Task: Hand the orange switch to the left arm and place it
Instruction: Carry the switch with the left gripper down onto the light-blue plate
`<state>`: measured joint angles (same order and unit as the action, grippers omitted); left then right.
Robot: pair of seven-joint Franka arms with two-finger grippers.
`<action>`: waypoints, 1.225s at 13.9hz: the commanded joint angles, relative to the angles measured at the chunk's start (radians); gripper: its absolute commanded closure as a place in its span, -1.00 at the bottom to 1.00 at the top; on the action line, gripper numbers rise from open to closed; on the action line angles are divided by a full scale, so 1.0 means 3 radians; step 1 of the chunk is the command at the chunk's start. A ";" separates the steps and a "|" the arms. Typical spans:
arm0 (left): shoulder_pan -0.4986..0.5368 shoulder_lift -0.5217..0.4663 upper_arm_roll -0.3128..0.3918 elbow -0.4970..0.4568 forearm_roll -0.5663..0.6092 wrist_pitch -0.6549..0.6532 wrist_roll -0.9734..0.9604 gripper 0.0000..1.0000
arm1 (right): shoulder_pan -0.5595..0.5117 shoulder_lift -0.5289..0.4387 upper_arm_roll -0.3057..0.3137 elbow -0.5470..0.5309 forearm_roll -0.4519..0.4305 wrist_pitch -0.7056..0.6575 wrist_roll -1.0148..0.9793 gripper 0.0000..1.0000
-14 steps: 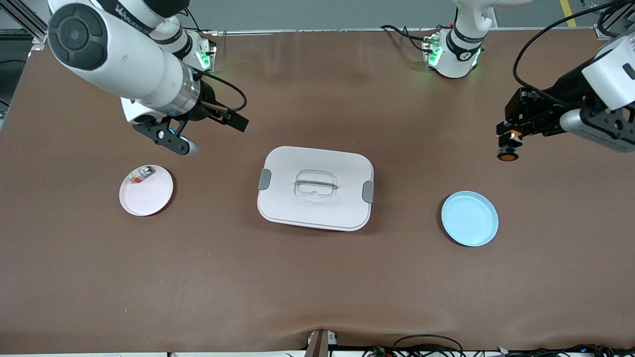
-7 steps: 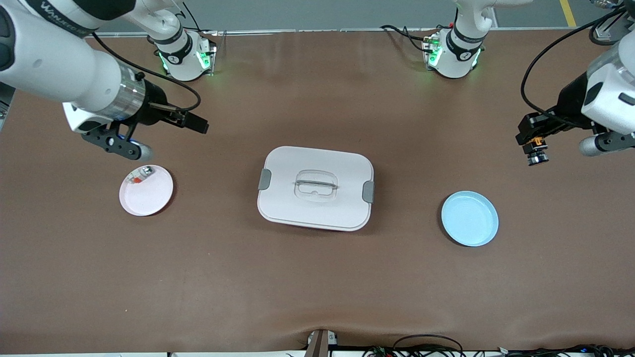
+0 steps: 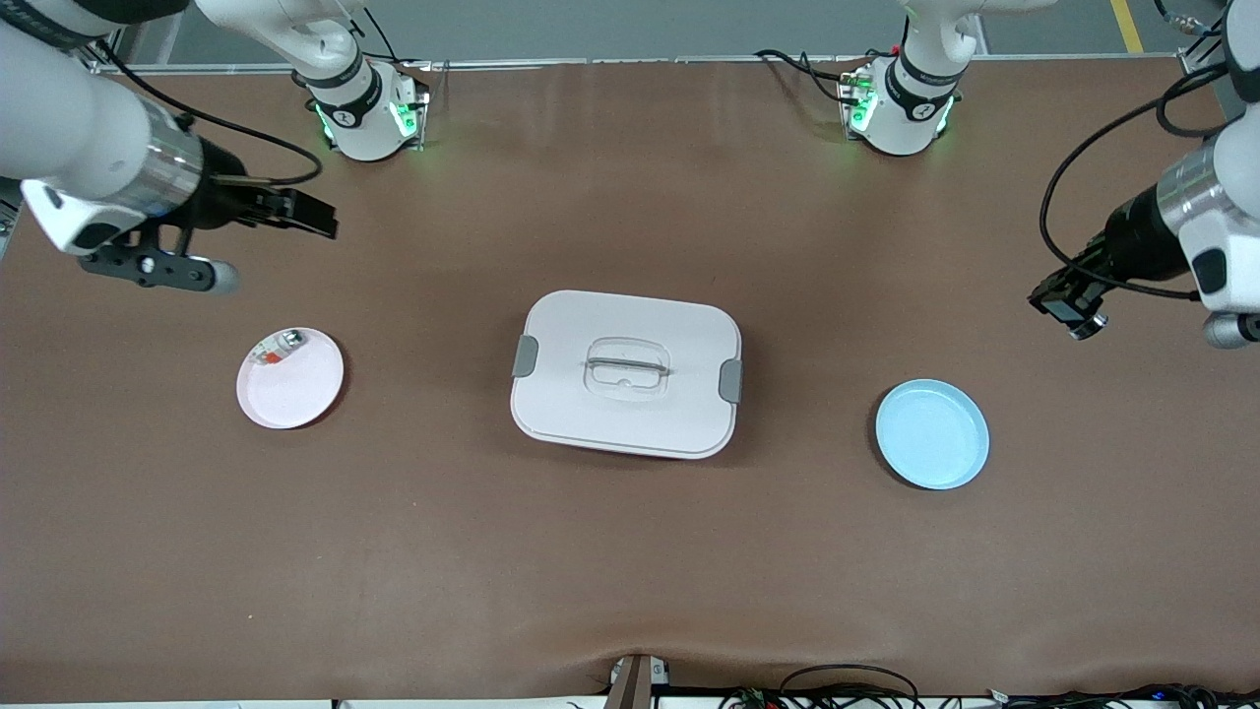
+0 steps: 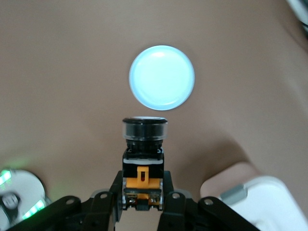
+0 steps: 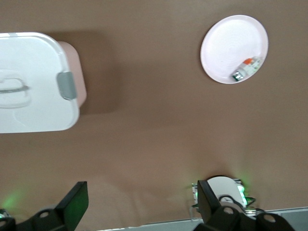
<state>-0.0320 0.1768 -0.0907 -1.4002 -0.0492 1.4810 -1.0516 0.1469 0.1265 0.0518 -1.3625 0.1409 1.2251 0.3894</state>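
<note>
My left gripper is shut on the orange switch and holds it in the air over bare table near the blue plate. In the left wrist view the switch shows its black body and orange band between the fingers of my left gripper, with the blue plate above it. My right gripper is open and empty, over bare table near the pink plate. It also shows in the right wrist view. The white box stands mid-table with its lid on.
The pink plate holds a small clear, silver and red item. A corner of the box shows in the left wrist view, and its grey-clipped end shows in the right wrist view. Both arm bases stand at the table's back edge.
My left gripper has carried the switch toward the left arm's end of the table and turned it. My right gripper has drawn back toward the right arm's end, away from the box.
</note>
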 commanded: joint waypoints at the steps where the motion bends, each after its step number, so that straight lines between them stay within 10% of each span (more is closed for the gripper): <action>1: 0.0096 0.0116 -0.0005 -0.0088 0.0128 0.0013 -0.0380 1.00 | -0.0371 -0.0467 0.0052 -0.0525 -0.0228 0.0007 -0.0525 -1.00; 17: 0.0245 0.0366 -0.0015 -0.1816 0.0348 0.2477 -0.1392 1.00 | -0.0669 -0.0866 0.0062 -0.1369 -0.0352 0.1085 -0.0920 -1.00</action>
<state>0.0432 0.2622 -0.0905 -1.9314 0.0127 2.1826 -1.4270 -0.0425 -0.0921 0.0555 -1.7036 0.0447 1.4917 0.1363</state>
